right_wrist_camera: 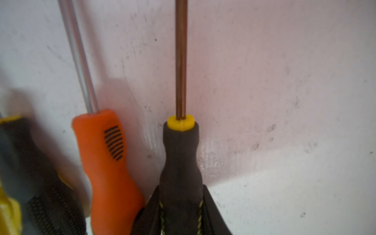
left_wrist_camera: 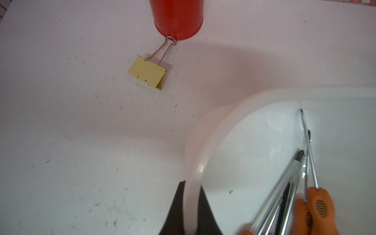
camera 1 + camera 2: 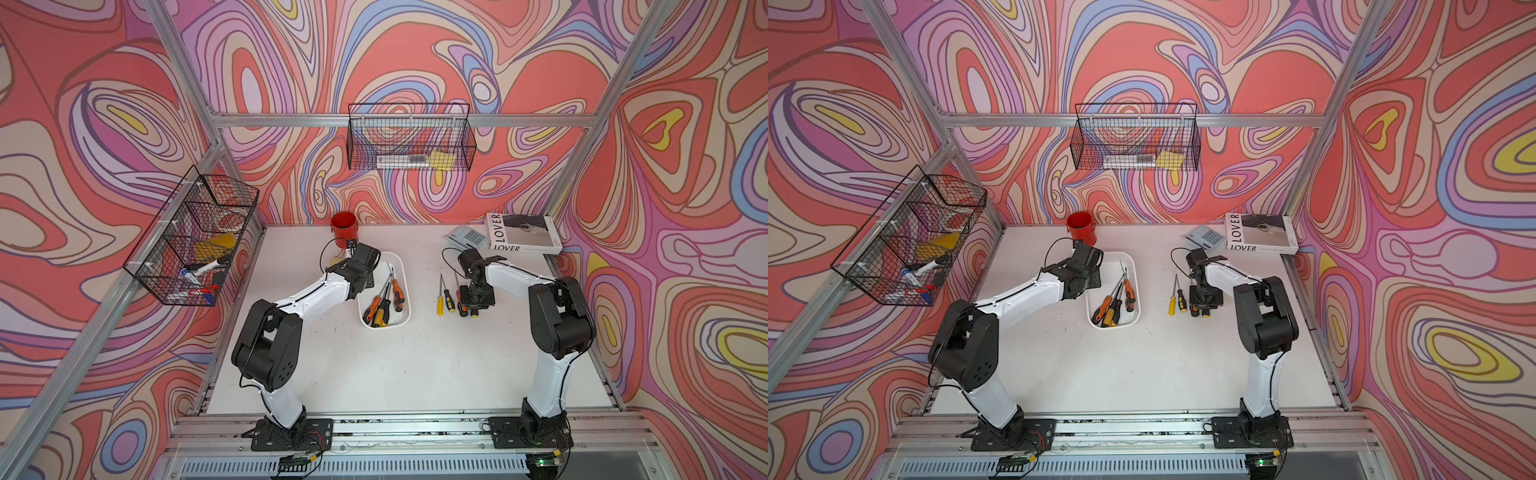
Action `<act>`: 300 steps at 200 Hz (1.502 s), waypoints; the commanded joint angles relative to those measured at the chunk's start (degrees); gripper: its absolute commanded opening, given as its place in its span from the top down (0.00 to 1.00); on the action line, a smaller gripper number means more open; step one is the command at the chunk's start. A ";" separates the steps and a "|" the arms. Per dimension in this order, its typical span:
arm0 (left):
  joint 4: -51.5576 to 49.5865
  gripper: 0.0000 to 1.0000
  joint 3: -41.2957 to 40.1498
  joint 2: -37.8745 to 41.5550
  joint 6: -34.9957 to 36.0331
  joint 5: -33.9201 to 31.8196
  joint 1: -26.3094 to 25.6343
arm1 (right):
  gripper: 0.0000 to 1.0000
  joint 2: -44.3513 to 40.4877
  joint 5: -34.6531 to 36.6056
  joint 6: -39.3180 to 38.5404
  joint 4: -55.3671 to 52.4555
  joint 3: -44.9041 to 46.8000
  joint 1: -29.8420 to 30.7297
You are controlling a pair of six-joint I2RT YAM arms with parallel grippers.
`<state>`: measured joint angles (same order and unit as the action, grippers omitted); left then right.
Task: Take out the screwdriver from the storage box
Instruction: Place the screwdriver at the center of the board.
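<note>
Screwdriver [image 1: 180,158]: black handle with a yellow collar, outside the storage box [image 3: 409,305], to its right, beside an orange-handled screwdriver [image 1: 105,154].
Right gripper [image 1: 181,188]: clamped on that black handle; the top views hide this.
Left gripper [image 2: 191,185]: pinching the box rim, clear in the left wrist view.
Writing: "LOVER" on the book [image 3: 521,239].

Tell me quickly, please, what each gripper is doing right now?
Left gripper: closed on the storage box rim.
Right gripper: closed on the black-handled screwdriver.

We note left gripper [image 2: 191,185] pinching the storage box [image 2: 204,127] rim, orange-handled screwdrivers [image 2: 319,205] inside, binder clip [image 2: 147,72] just beside red cup [image 2: 177,18].
</note>
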<state>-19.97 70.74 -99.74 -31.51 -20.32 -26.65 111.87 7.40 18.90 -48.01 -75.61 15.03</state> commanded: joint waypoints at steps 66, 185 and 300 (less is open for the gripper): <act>-0.08 1.00 -0.08 1.84 0.33 -0.95 -0.02 | 1.00 0.71 -7.71 -0.10 6.48 0.70 0.38; -0.33 1.00 0.43 1.79 0.10 -0.65 -0.02 | 0.61 -0.24 -4.98 1.45 5.60 0.81 0.35; -0.05 1.00 0.36 1.67 -0.32 -0.25 0.02 | 0.46 -4.27 -1.25 1.80 1.98 -1.15 0.40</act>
<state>-20.14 70.74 -99.74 -31.51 -20.29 -26.65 110.67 4.67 20.25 -44.84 -75.42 15.09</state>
